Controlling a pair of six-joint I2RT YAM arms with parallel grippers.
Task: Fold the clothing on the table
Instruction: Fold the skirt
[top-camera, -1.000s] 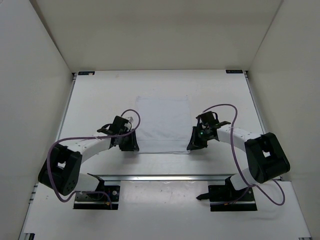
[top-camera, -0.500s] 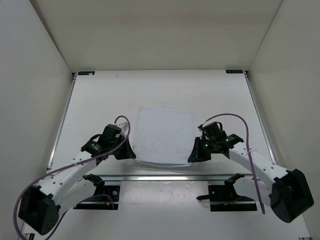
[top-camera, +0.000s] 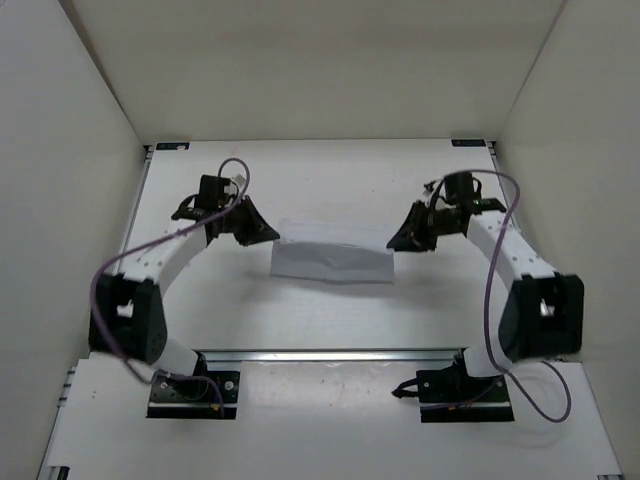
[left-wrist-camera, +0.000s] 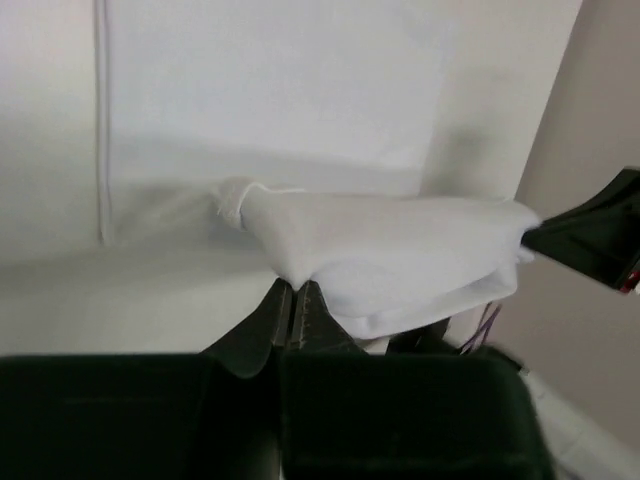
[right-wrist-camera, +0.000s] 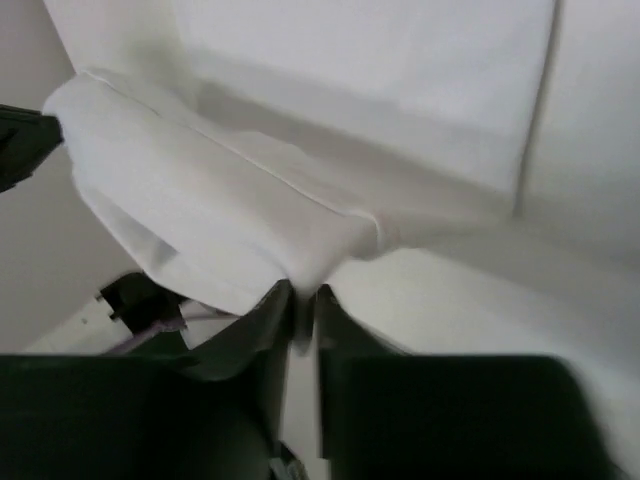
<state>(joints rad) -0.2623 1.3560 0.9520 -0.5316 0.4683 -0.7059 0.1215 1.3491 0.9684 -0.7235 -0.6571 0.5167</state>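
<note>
**Observer:** Where is the clothing right now?

**Operator:** From above, I see the clothing (top-camera: 333, 262) as a white band strung between my two arms, over the middle of the counter (top-camera: 330, 180). My left claw (top-camera: 272, 236) is pinched closed on one upper corner, and my right claw (top-camera: 393, 243) is closed on the other. Each wrist view shows a peak of fabric squeezed between dark fingertips.

**Observer:** Why hold it like that?

**Operator:** As I read it, gripping two corners level keeps the edge taut. That edge can then be carried across and laid down as a straight fold.

**Observer:** Anything you can't make out?

**Operator:** Several things. White cloth on a white counter blurs the outline. I cannot tell whether the lower edge rests on the surface or hangs free. I also cannot tell how many layers each claw holds, or where the hemmed band lies. In each wrist view, the opposite claw is only a dark sliver at the frame's edge.
</note>
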